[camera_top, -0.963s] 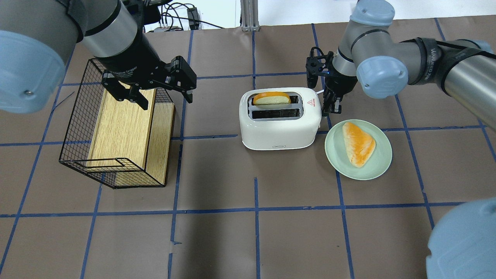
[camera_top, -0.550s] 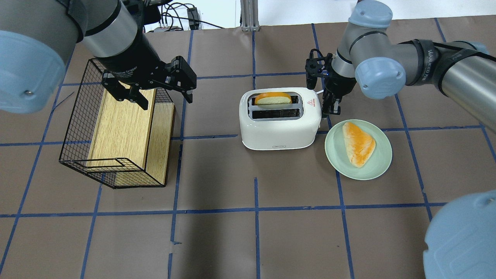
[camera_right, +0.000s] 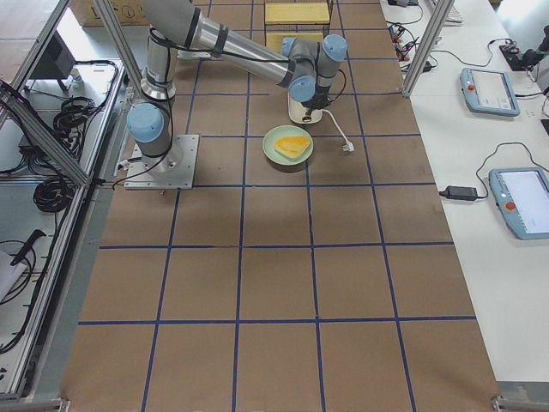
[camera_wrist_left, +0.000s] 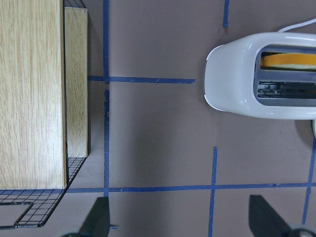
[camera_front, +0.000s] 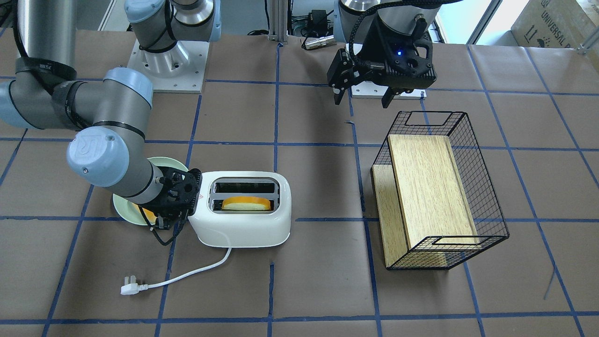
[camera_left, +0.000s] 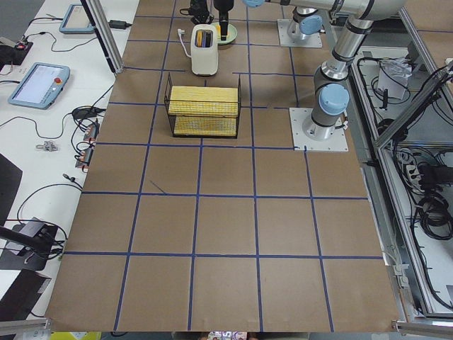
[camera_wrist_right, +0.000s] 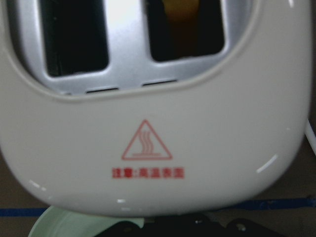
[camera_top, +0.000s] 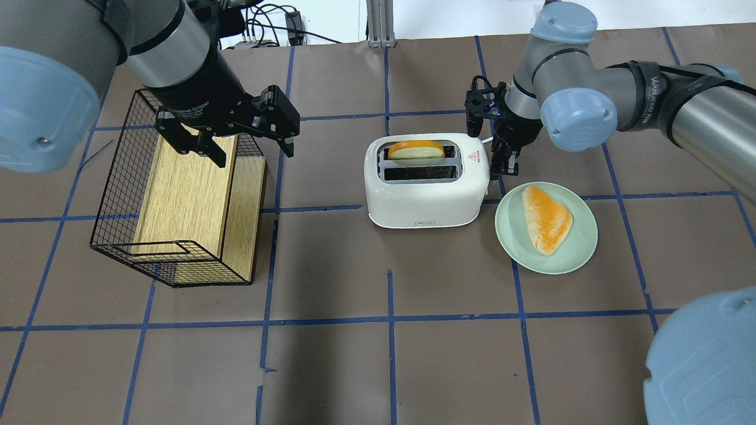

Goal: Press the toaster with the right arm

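The white two-slot toaster [camera_top: 425,189] stands mid-table, with an orange-crusted bread slice [camera_top: 415,150] upright in its far slot. It also shows in the front view [camera_front: 243,224], and the right wrist view shows its red triangle mark [camera_wrist_right: 147,143] close up. My right gripper [camera_top: 503,162] hangs at the toaster's right end, fingers together and pointing down beside the end wall. In the front view it [camera_front: 172,219] sits against that end. My left gripper [camera_top: 255,154] is open and empty above the basket's far corner.
A pale green plate [camera_top: 514,236] with a bread wedge [camera_top: 546,219] lies right of the toaster, just under my right wrist. A black wire basket [camera_top: 118,195] holding a wooden box [camera_top: 183,195] stands at left. The toaster's white plug cord [camera_front: 178,277] trails on the far side.
My right gripper has edged slightly left, toward the toaster's end. The toaster, bread and left arm have not moved.
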Action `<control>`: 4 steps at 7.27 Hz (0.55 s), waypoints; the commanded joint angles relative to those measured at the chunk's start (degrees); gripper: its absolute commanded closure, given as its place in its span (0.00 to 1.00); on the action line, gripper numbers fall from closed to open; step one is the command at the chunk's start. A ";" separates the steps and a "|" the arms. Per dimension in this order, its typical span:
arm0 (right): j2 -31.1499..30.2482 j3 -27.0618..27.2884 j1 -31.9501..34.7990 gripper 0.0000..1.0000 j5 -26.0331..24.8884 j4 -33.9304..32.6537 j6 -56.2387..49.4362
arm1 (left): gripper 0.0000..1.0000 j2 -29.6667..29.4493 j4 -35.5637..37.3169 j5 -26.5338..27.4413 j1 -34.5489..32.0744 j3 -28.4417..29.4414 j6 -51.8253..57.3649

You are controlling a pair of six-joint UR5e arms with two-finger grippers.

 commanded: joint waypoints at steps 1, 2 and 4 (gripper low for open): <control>-0.01 0.00 -0.07 0.90 -0.08 0.00 0.35 | 0.00 0.00 0.00 0.03 0.03 0.00 0.09; -0.88 -1.22 0.01 0.31 -0.69 -0.96 1.57 | 0.00 0.00 0.00 0.03 0.03 0.00 0.00; -5.43 -7.00 0.01 0.00 -1.92 9.58 7.27 | 0.00 0.00 0.00 0.03 -0.05 0.00 0.00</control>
